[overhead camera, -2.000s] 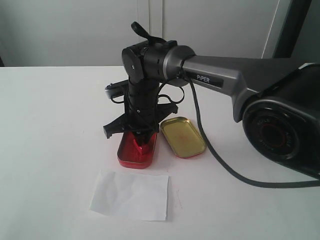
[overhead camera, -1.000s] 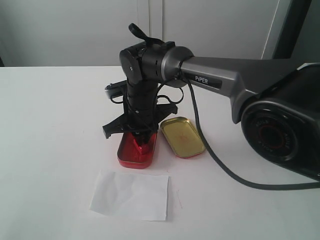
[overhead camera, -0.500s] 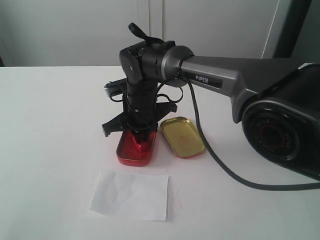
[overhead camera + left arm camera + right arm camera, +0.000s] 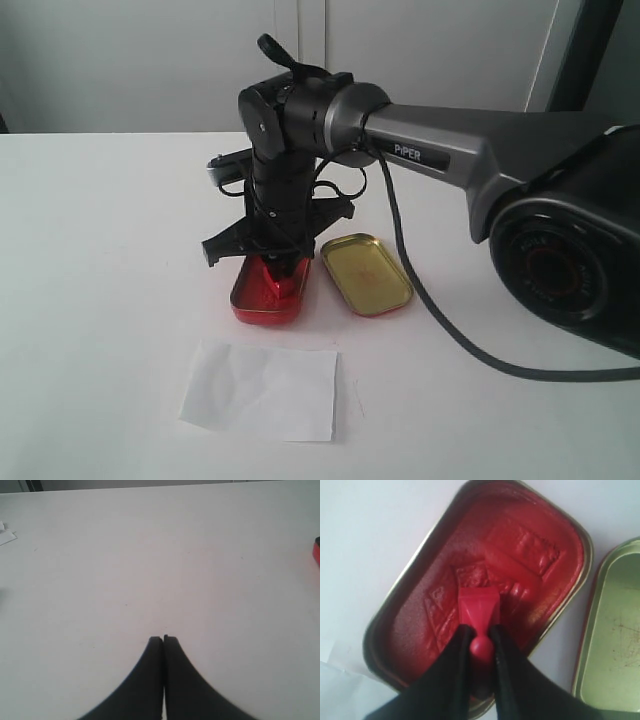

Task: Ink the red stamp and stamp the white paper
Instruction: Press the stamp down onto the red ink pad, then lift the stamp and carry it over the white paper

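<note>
Centrally, a plain white tabletop (image 4: 100,250) is carrying everything; a grey-and-black right arm (image 4: 450,150) is reaching down over it; the thin white rectangular paper (image 4: 262,390) is lying bare nearby, awaiting its print; the open red ink-pad tin (image 4: 262,300) is sitting under the right gripper (image 4: 479,630), which is pinching the small red plastic stamp (image 4: 478,605) by its knob, base facing the ink; the left gripper (image 4: 163,639) is idling, fingers together, empty.

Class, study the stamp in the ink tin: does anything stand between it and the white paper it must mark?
Nothing visible does. The right pincer grips the red stamp inside the ink-pad tin; only the tin's low rim separates it from the white paper. The gold lid lies aside.
</note>
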